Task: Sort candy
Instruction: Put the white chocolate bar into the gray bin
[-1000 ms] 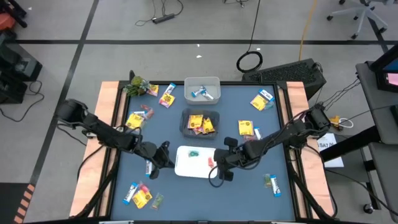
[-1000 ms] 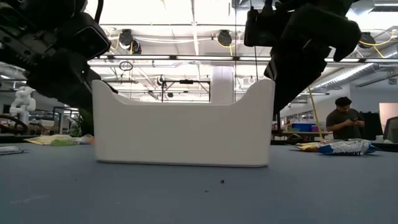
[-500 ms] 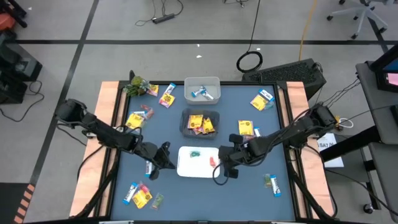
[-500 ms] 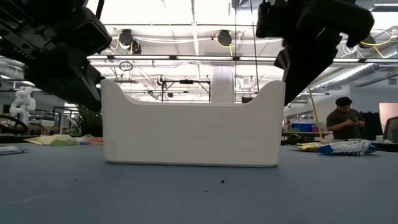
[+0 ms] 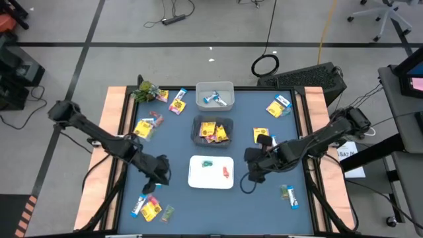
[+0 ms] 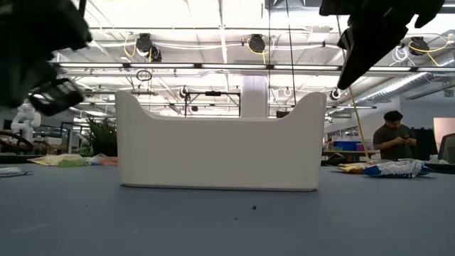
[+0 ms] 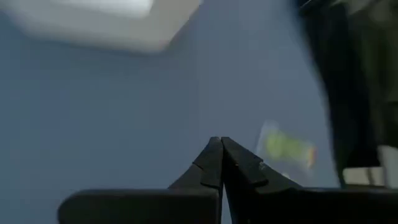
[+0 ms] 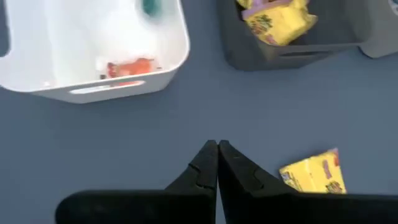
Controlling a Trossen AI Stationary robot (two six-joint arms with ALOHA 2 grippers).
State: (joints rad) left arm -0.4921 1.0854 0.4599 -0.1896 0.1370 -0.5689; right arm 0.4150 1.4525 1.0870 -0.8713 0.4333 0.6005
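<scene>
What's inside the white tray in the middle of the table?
The white tray holds a small green candy and a red candy. Nothing covers them.

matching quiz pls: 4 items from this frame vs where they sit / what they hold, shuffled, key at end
Items:
1. white bin
2. dark bin
3. light bin
4. green leafy plant

Place or contents:
A. table's far left corner
B. middle of the table, holds yellow packets
C. far edge, holds a blue-and-white bar
D. nearest of the three bins, holds a red piece and a green piece

Pairs: 1-D, 2-B, 3-C, 4-A
</scene>
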